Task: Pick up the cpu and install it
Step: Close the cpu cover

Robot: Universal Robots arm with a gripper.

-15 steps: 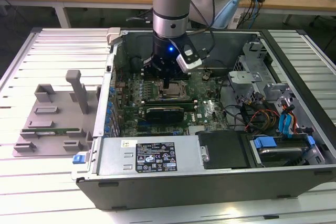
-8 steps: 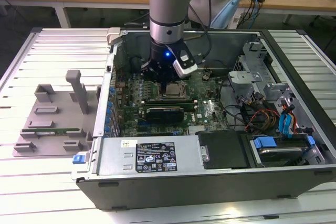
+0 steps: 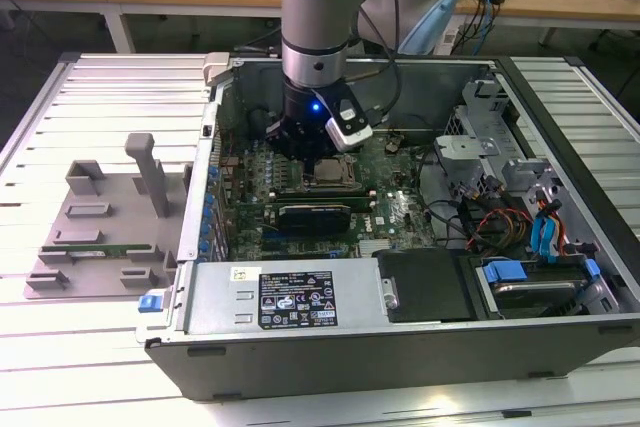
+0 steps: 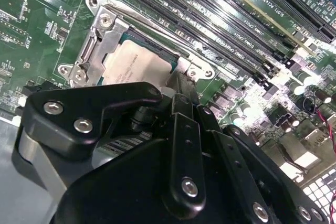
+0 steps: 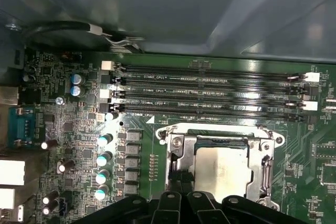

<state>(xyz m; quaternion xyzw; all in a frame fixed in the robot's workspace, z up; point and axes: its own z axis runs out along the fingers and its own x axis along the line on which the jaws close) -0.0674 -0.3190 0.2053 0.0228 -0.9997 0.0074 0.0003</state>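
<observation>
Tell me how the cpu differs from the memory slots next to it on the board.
The cpu is a square, pale silver plate; the memory slots are long, narrow and black. The cpu lies inside a metal socket frame; the slots run in parallel rows. Both sit on the green motherboard.

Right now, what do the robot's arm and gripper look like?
The arm is a grey tube with pale blue joint caps. Its black wrist bears a small blue light and a white box; a black cable runs beside it. The gripper is black, of jointed bars with silver screws.
</observation>
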